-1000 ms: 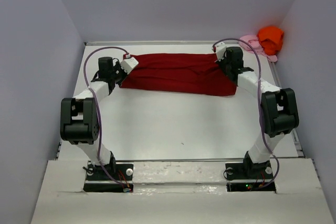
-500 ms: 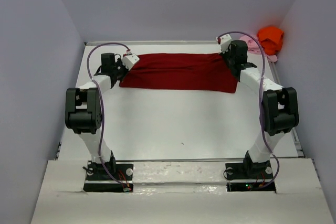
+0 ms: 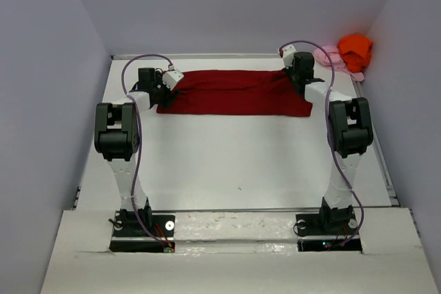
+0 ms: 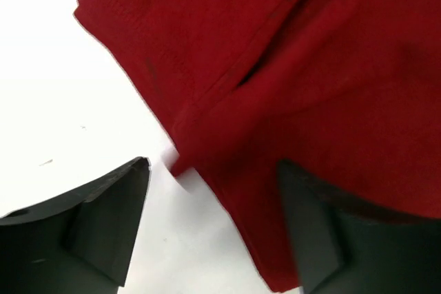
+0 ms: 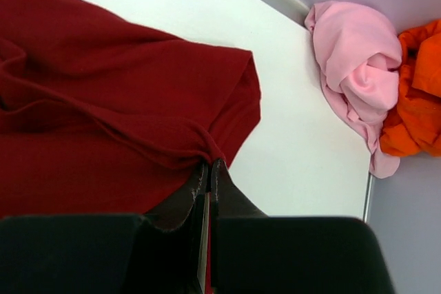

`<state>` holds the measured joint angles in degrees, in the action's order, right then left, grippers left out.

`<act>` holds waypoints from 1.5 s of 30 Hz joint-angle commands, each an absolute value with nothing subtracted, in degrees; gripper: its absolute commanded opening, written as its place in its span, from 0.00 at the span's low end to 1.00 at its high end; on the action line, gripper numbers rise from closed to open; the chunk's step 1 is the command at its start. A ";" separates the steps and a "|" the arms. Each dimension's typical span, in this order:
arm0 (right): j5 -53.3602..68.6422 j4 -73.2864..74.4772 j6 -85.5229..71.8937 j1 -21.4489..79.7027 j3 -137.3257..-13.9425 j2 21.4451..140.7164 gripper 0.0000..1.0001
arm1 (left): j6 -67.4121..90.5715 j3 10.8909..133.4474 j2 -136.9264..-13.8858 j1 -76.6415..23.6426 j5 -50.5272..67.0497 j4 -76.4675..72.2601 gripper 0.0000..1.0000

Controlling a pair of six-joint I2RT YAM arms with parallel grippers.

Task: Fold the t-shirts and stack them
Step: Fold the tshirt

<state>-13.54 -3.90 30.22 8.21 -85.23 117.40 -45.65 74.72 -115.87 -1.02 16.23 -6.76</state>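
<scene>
The dark red t-shirt [image 3: 234,92] lies as a long folded band across the far side of the table [image 3: 227,163]. My left gripper [image 3: 164,89] is at the band's left end. In the left wrist view it [image 4: 213,228] stands open, its fingers [image 4: 103,222] spread wide, and the shirt's hemmed corner [image 4: 275,67] lies loose between them, nearer the right finger. My right gripper [image 3: 298,78] is at the band's right end, and in the right wrist view it [image 5: 209,169] is shut on a bunched fold of the red cloth [image 5: 103,87].
The pale pink t-shirt [image 5: 355,67] and the bright orange t-shirt [image 5: 417,101] lie crumpled together in the far right corner [image 3: 351,51], against the wall. Grey walls close in the table on the left, back and right. Purple cables loop over both arms.
Both arms have reached toward the far side, drawing the red shirt into a flatter, straighter band. The left gripper has opened and let go of the cloth; the right stays shut.
</scene>
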 commanded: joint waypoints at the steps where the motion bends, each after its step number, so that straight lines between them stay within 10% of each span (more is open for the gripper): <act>1: -16.61 -7.82 31.11 7.73 -89.99 120.75 0.00 | -43.42 77.70 -114.53 -1.05 13.01 -8.52 0.96; 10: -19.95 -8.97 31.11 7.21 -90.17 121.82 0.66 | -36.48 76.64 -106.54 -1.14 11.69 -12.57 0.99; 20: -15.05 -4.85 28.04 7.21 -90.27 119.45 0.68 | -24.18 76.90 -99.05 -2.72 13.36 -10.11 0.99; 45: 1.23 24.25 15.82 7.21 -95.18 122.42 0.64 | -22.41 97.66 -125.51 -8.79 10.37 15.64 0.99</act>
